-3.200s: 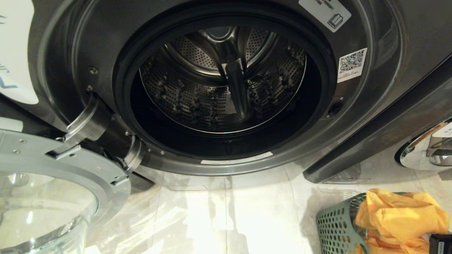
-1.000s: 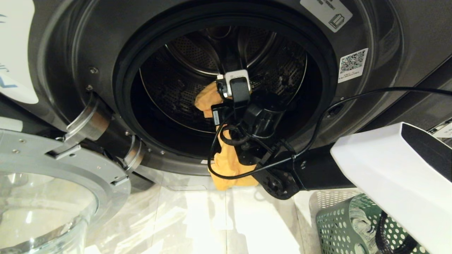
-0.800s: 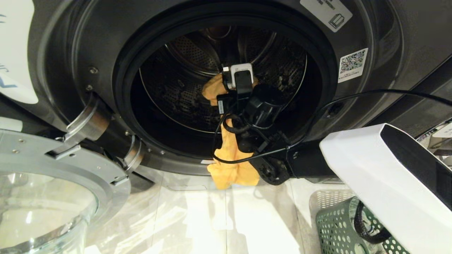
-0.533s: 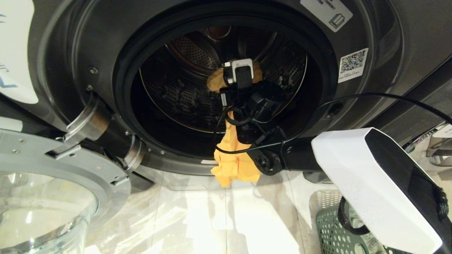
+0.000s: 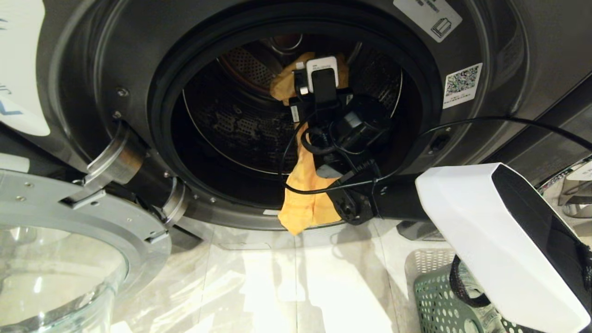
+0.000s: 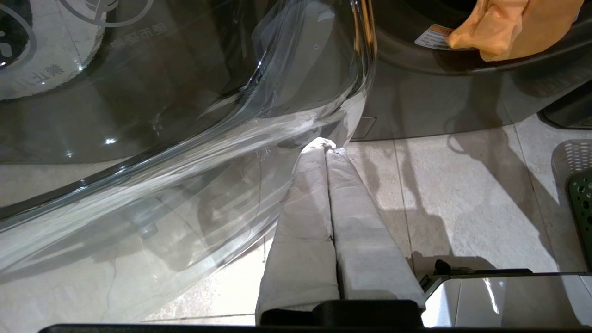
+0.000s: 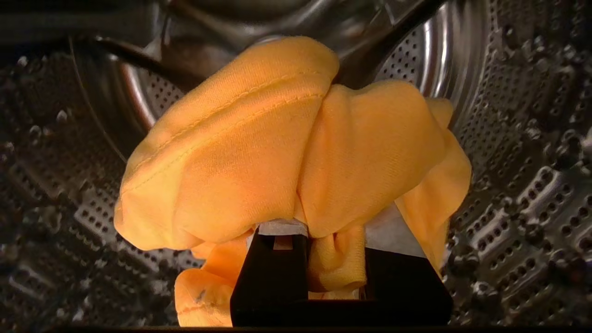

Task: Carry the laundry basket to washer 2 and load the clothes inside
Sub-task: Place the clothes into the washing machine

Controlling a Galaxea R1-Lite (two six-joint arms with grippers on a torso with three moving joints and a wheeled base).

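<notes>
Washer 2 [image 5: 115,60] fills the head view, dark grey, with its round mouth open. My right gripper [image 5: 319,76] reaches into the steel drum [image 7: 518,152] and is shut on an orange garment [image 7: 259,152]. The cloth bulges over the fingertips [image 7: 282,229], and its tail [image 5: 305,199] hangs out over the door seal. The green laundry basket [image 5: 437,305] stands on the floor at the lower right, partly behind my right forearm. My left gripper [image 6: 326,148] is shut and empty, low beside the glass door.
The washer's open glass door [image 5: 69,259] juts out at the lower left. A black cable [image 5: 462,124] loops from the right wrist across the washer's mouth. A neighbouring washer's chrome rim [image 5: 562,201] shows at the far right. Pale floor tiles [image 5: 300,286] lie between door and basket.
The right gripper has carried the orange garment from the basket into the drum, pushing deeper and higher over the last second. The hanging tail has lifted slightly. The left arm has stayed still.
</notes>
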